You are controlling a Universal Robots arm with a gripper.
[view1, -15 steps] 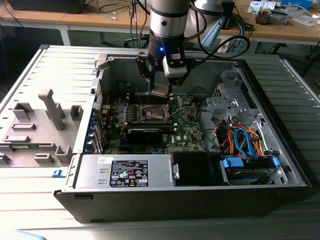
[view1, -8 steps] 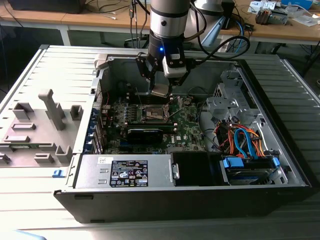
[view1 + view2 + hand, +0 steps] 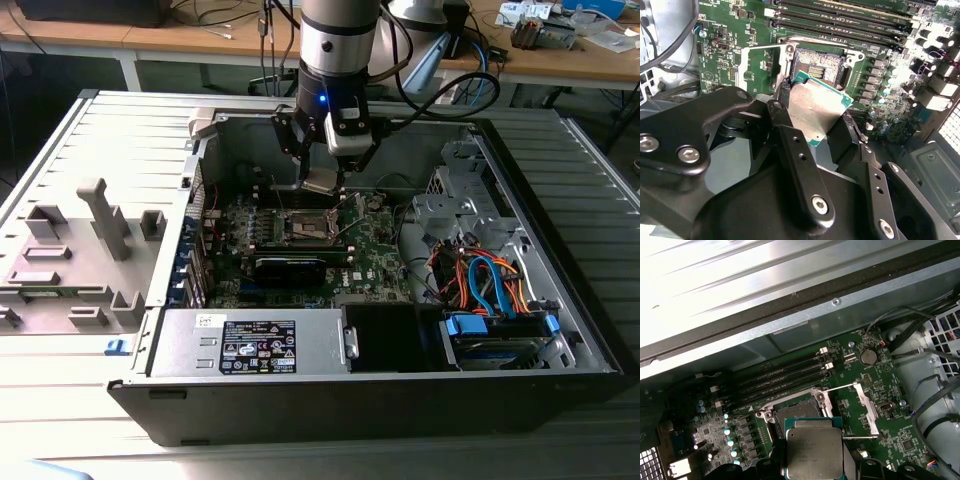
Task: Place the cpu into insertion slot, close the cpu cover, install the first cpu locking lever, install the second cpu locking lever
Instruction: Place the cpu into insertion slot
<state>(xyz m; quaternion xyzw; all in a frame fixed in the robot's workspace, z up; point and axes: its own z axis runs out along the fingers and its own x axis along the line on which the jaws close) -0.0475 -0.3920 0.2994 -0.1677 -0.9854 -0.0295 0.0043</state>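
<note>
My gripper (image 3: 322, 176) hangs inside the open computer case, shut on the cpu (image 3: 321, 186), a flat square chip with a silver-grey top. In both wrist views the black fingers (image 3: 781, 107) clamp two opposite edges of the cpu (image 3: 815, 107) (image 3: 814, 450). The chip hovers slightly tilted just above and beside the insertion slot (image 3: 818, 67) (image 3: 792, 412) (image 3: 308, 229), whose dark centre lies uncovered. The cpu cover (image 3: 863, 407) (image 3: 756, 67) is swung open to one side of the slot, with its thin lever rods (image 3: 840, 387) released.
Memory slots (image 3: 782, 377) run along one side of the socket. A long black card (image 3: 290, 268) lies on its near side. The power supply (image 3: 250, 345) and a drive bay with orange and blue cables (image 3: 490, 285) fill the case front. A grey fixture tray (image 3: 70, 260) sits outside at the exterior view's left.
</note>
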